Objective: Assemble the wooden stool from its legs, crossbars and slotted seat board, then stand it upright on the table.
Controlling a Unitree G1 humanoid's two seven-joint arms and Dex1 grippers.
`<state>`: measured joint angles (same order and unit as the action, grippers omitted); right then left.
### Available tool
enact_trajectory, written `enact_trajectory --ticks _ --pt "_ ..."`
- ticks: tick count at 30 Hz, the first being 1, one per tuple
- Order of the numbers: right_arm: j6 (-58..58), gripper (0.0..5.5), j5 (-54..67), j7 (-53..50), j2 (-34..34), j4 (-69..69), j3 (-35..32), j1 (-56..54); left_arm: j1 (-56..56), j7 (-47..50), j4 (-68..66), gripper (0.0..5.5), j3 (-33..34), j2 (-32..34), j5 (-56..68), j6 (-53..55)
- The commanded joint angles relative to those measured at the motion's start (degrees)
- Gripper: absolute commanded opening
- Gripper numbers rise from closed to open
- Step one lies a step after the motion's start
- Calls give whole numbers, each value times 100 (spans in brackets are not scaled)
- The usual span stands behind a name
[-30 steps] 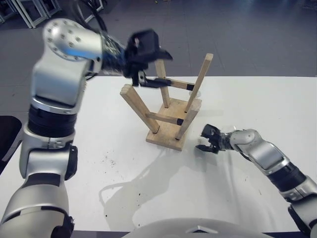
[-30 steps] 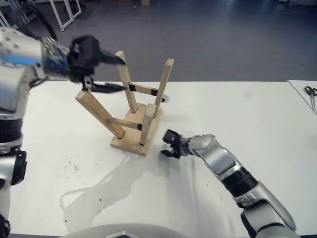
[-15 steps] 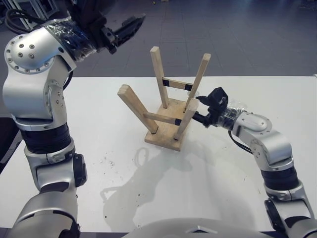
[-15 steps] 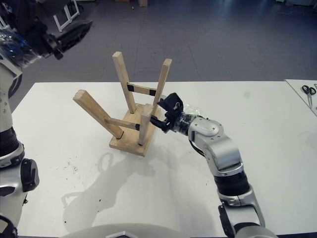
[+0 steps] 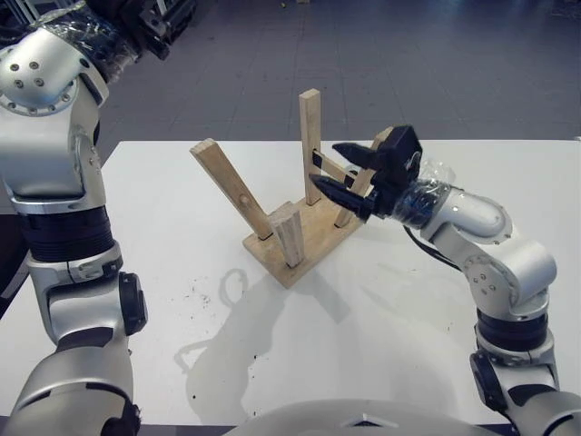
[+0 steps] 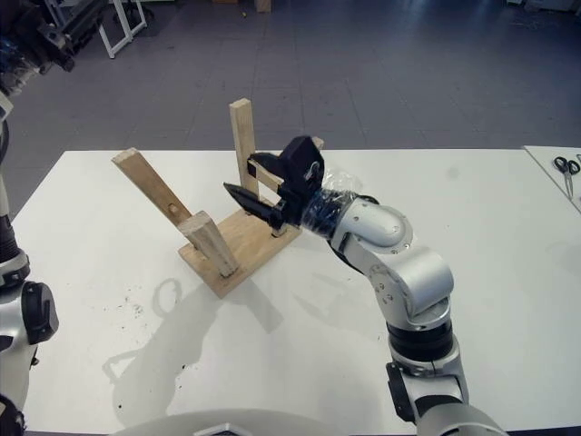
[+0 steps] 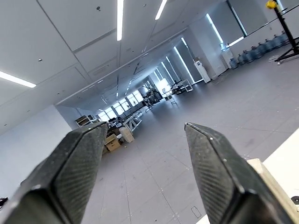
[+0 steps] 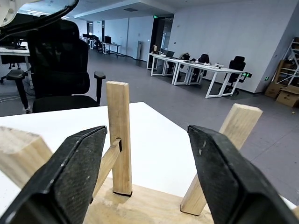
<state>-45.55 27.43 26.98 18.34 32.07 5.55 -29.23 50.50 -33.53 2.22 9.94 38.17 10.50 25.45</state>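
The wooden stool lies upside down with its seat board (image 5: 318, 243) flat on the white table (image 5: 182, 227). Its legs point up: one tilted leg (image 5: 231, 186), one upright leg (image 5: 311, 136) and a short near leg (image 5: 290, 234). My right gripper (image 5: 325, 163) is open at the far legs, its fingers (image 8: 77, 163) spread above the black-ended crossbar (image 8: 108, 161). I cannot tell whether it touches the wood. My left gripper (image 7: 145, 127) is open and holds nothing, raised high above the table's far left corner (image 5: 159, 16).
Black specks (image 5: 195, 291) mark the table's near left. Scissors (image 6: 570, 166) lie on a separate surface at the far right. Bare tabletop stretches in front of and to the right of the stool. Beyond the far edge is open floor.
My left gripper left the crossbar and rose up and away to the left. My right gripper lifted from the table beside the seat board to the far legs. The stool has turned on the table.
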Motion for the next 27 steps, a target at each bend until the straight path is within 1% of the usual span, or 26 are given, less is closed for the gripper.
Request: enact_trajectory --ticks 1,3,4,7,9,11,13,15,17,21,24,25,27 --pt "111 318 -434 -333 193 -374 -128 11 288 -477 1586 305 180 -413 2387 2079" --pt "232 318 -640 -479 260 -670 -254 73 239 -349 2070 305 428 -473 3527 2970" --pt "303 318 -716 -496 296 -799 -285 145 226 -128 2184 305 593 -555 4063 3348" --pt "470 318 -930 -507 402 -1060 -285 391 53 491 2466 305 827 -639 5451 4068" --pt "550 318 -1015 -481 459 -1151 -289 533 -246 835 2757 305 729 -633 6009 4293" --pt "616 318 -1071 -430 489 -1208 -258 666 -279 1342 2840 305 641 -856 6703 4146" --pt "650 318 -1120 -347 542 -1259 -182 805 -217 1739 2810 305 581 -992 7126 3909" --pt "674 318 -1176 -156 683 -1179 -22 1003 -132 1939 2611 305 644 -887 6938 3658" --pt "691 318 -1177 47 792 -994 132 1240 37 1968 2268 305 876 -583 6501 3284" --pt "697 318 -965 405 756 -476 420 1354 613 1900 1429 305 1327 -33 5501 2286" --pt "540 318 -655 560 532 108 695 1185 823 1858 872 305 1255 280 4427 1491" --pt "387 318 -388 643 400 384 824 1081 759 1797 735 305 1186 335 4171 1350" --pt "61 318 249 738 158 833 878 952 512 1573 669 305 1022 392 3841 1183"
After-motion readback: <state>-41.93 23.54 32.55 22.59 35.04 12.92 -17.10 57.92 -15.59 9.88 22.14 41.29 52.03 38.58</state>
